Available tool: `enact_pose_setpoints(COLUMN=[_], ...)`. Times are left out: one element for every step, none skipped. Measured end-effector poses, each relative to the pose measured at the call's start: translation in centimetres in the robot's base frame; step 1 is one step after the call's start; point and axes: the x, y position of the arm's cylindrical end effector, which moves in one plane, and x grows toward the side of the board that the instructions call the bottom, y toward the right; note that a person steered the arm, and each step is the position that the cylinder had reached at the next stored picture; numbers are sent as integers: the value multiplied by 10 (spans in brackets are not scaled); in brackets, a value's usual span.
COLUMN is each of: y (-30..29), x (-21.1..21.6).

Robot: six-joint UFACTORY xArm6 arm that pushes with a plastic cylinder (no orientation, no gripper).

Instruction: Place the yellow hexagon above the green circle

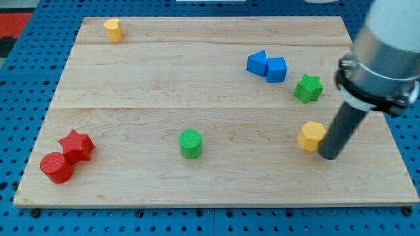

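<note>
The yellow hexagon point(311, 136) lies on the wooden board point(164, 78) toward the view's right. My tip point(328, 156) rests just right of it and slightly lower, touching or nearly touching its right side. The green circle point(191, 143) stands near the middle of the board's lower part, well to the left of the hexagon and at about the same height in the view.
A green star point(308, 88) lies above the hexagon. Two blue blocks point(267, 66) sit touching at upper right. A yellow heart-shaped block point(113, 29) lies at top left. A red star point(77, 145) and red circle point(56, 168) touch at bottom left.
</note>
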Motion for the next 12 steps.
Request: enact_pose_setpoints(y=[-38, -39, -27, -24, -4, 22, 34, 31, 30, 13, -9, -35], x=[-6, -12, -15, -30, -39, -37, -39, -44, -44, -58, -73, -85])
